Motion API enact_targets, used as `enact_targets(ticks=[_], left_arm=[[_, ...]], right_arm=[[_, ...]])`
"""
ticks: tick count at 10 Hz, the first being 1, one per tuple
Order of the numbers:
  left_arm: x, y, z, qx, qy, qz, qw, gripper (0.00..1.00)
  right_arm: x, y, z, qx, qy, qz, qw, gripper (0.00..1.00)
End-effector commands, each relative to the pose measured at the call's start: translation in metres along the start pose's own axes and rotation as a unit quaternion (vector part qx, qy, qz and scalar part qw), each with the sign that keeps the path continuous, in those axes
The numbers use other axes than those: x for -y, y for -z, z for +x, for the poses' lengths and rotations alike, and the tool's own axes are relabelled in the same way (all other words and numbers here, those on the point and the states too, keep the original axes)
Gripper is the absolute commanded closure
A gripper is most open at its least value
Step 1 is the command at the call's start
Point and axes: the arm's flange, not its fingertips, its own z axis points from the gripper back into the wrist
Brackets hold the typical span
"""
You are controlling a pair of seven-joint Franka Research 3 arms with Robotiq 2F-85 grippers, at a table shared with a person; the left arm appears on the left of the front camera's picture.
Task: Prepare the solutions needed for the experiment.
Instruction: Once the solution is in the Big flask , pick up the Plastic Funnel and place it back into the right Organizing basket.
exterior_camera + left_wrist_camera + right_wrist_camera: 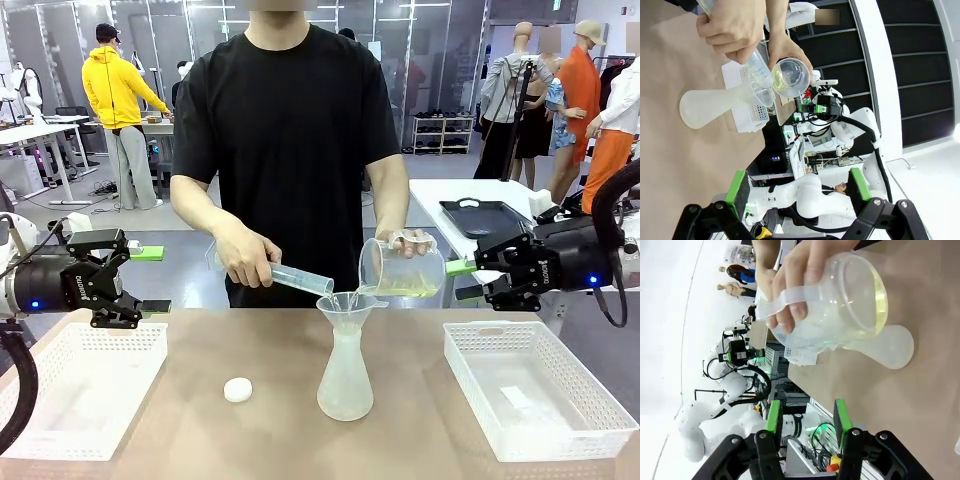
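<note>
A person across the table tilts a translucent beaker (402,268) holding the pale yellow-green solution (408,291) over a funnel (351,306) that sits in a conical flask (345,378). Their other hand holds a graduated cylinder (300,279) slanted toward the funnel. My left gripper (152,280) hovers open at the left, above the table edge. At the right, just beside the beaker, my right gripper (463,280) has its jaws apart with nothing between them. In the right wrist view the beaker (850,305) and solution (881,305) show close ahead of the gripper (807,416). The left wrist view shows the flask (705,105) beyond the gripper (798,186).
A small white round cap (237,390) lies on the table left of the flask. One white mesh basket (80,385) stands at the left and another (535,385) at the right. A black tray (485,217) rests on a table behind.
</note>
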Motion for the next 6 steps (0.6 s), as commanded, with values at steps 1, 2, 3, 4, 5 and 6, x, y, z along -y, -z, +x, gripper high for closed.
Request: enact_targets(ticks=[1,2,3,4,5,6], left_arm=[[0.002,0.001,0.0,0.001,-0.007,-0.009,1.0,0.0],[0.002,0.001,0.0,0.001,-0.007,-0.009,1.0,0.0],[0.002,0.001,0.0,0.001,-0.007,-0.009,1.0,0.0],[0.002,0.001,0.0,0.001,-0.007,-0.009,1.0,0.0],[0.002,0.001,0.0,0.001,-0.007,-0.009,1.0,0.0],[0.002,0.001,0.0,0.001,-0.007,-0.009,1.0,0.0]], right_arm=[[0.002,0.004,-0.016,-0.009,-0.005,-0.004,1.0,0.47],[0.0,0.0,0.0,0.0,0.0,0.0,1.0,0.47],[0.0,0.0,0.0,0.0,0.0,0.0,1.0,0.47],[0.0,0.0,0.0,0.0,0.0,0.0,1.0,0.47],[0.0,0.0,0.0,0.0,0.0,0.0,1.0,0.47],[0.0,0.0,0.0,0.0,0.0,0.0,1.0,0.47]])
